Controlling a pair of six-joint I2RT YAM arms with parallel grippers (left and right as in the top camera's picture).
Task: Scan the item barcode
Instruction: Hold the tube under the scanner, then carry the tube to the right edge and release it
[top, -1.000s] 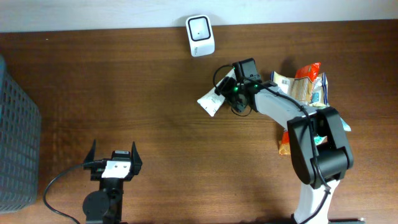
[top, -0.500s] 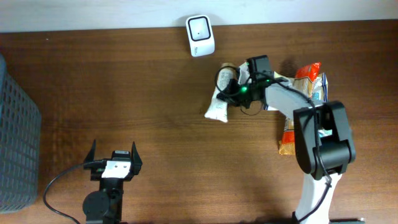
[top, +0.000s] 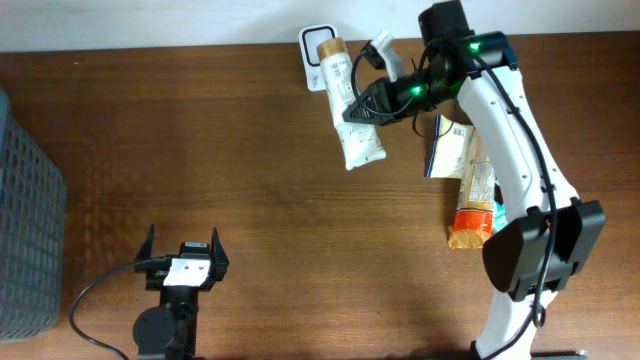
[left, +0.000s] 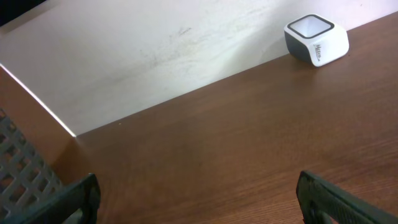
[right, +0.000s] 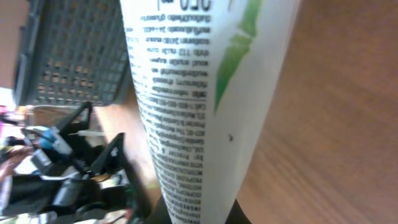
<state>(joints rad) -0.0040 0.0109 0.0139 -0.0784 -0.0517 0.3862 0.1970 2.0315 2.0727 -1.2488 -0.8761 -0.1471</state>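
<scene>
The right gripper (top: 367, 106) pinches a white tube (top: 357, 135) around its middle, jaws pressed onto the tube's sides, and holds it at the scanner (top: 309, 62) by the far edge of the wooden table (top: 250, 180). The tube's long axis runs almost straight away from the scanner: its tan cap overlaps the scanner's face in the overhead view, while the flat crimped end points back toward the near side, leaning slightly right. The right wrist camera shows small print and a green leaf mark along the tube. Well away from the scanner, near the front edge, the left gripper (top: 182, 246) rests with jaws spread wide and nothing between them. Snack packets (top: 470, 190) lie to the scanner's right, a grey basket (top: 25, 220) far to its left.
</scene>
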